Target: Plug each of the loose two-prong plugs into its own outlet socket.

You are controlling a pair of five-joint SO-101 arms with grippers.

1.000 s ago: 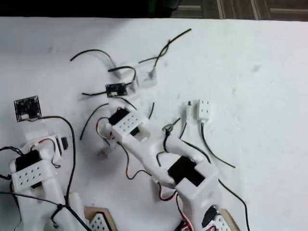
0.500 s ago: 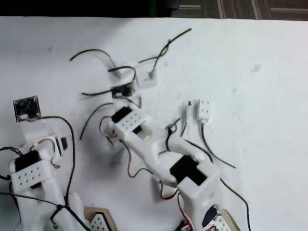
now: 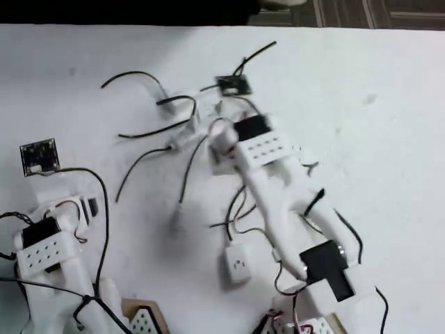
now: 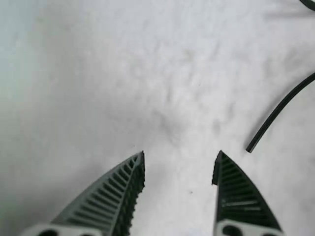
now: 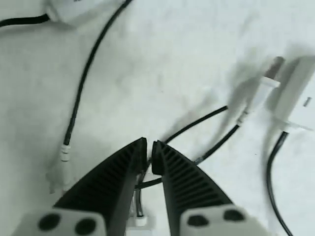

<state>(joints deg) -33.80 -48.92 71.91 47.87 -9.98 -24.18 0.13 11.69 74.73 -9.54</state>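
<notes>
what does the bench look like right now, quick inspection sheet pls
surface: white table, a few small grey smudges on its bare parts
job's things: one socket lies loose beside the right arm; a plug lies next to a second socket, prongs free, not inserted
clutter: nothing seen
grippers: left gripper open over bare table; right gripper shut, above crossing cables, and I cannot tell if it pinches one
cables: black cables strewn loose over the table's middle; a cable end lies near the left gripper
surroundings: dark floor past the table's far edge
</notes>
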